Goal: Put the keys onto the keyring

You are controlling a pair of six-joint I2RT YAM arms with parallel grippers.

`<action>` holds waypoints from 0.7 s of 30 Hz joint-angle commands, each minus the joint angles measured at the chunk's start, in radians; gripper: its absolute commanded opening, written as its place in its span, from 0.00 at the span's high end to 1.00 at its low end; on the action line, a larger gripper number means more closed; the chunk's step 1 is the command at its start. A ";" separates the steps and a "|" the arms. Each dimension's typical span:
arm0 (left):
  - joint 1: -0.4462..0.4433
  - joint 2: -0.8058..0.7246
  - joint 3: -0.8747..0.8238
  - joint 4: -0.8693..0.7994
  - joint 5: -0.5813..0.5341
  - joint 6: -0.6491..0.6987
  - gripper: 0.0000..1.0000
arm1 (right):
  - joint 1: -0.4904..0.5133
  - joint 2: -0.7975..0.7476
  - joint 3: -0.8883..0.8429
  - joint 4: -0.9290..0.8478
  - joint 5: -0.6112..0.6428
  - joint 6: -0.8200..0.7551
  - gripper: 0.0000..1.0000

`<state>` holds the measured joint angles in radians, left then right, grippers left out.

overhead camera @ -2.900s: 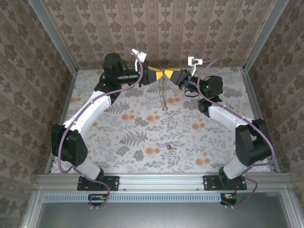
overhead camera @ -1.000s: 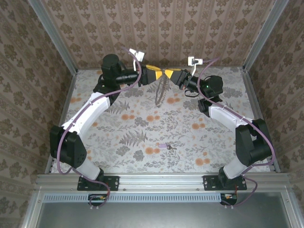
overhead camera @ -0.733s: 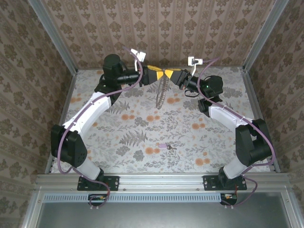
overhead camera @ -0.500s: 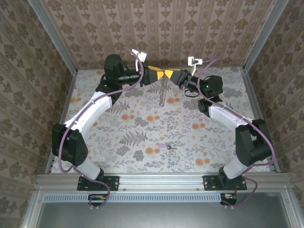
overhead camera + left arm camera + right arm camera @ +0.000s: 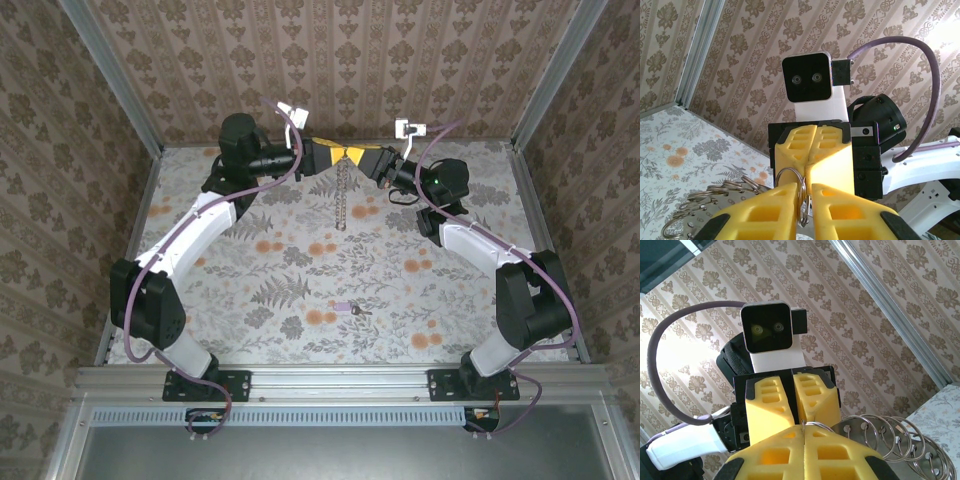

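Observation:
At the back middle of the table my left gripper point(image 5: 337, 156) and right gripper point(image 5: 352, 156) meet tip to tip above the surface. Between them they hold the keyring point(image 5: 343, 195), which hangs down as a narrow strand of linked metal rings. In the left wrist view my left gripper point(image 5: 805, 187) is closing around one ring of the keyring point(image 5: 803, 210), with the right gripper point(image 5: 811, 159) facing it. In the right wrist view my right gripper point(image 5: 804, 432) is shut on a ring, and further rings of the keyring point(image 5: 860, 419) trail off to the right. The tiny lilac-headed key point(image 5: 350, 310) lies on the table far in front.
The floral tablecloth point(image 5: 250, 290) covers the whole table. Patterned walls and metal posts point(image 5: 130, 110) close in the back and both sides. The arms' bases sit on the rail point(image 5: 340, 385) at the near edge.
The left gripper's jaws are closing around a ring. The keyring, which hung as a spread oval loop a second ago, now hangs as a narrow straight strand.

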<state>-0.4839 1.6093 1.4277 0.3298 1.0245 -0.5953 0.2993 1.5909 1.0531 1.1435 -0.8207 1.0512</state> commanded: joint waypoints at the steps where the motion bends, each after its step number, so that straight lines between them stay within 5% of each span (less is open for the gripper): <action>1: -0.011 0.005 0.032 0.038 0.031 -0.004 0.86 | 0.004 -0.007 0.004 0.030 -0.003 -0.008 1.00; 14: -0.021 -0.003 0.025 -0.008 0.042 0.068 1.00 | 0.007 -0.008 0.016 0.002 0.001 -0.011 1.00; 19: -0.015 -0.025 -0.005 0.007 0.025 0.107 1.00 | -0.018 -0.059 0.007 -0.087 0.034 -0.030 0.57; 21: -0.012 -0.038 -0.015 0.013 0.022 0.115 1.00 | -0.044 -0.103 -0.011 -0.135 0.053 -0.045 0.50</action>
<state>-0.4904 1.6093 1.4223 0.3149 1.0245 -0.5247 0.2886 1.5661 1.0515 1.0657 -0.8112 1.0336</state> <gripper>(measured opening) 0.045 0.480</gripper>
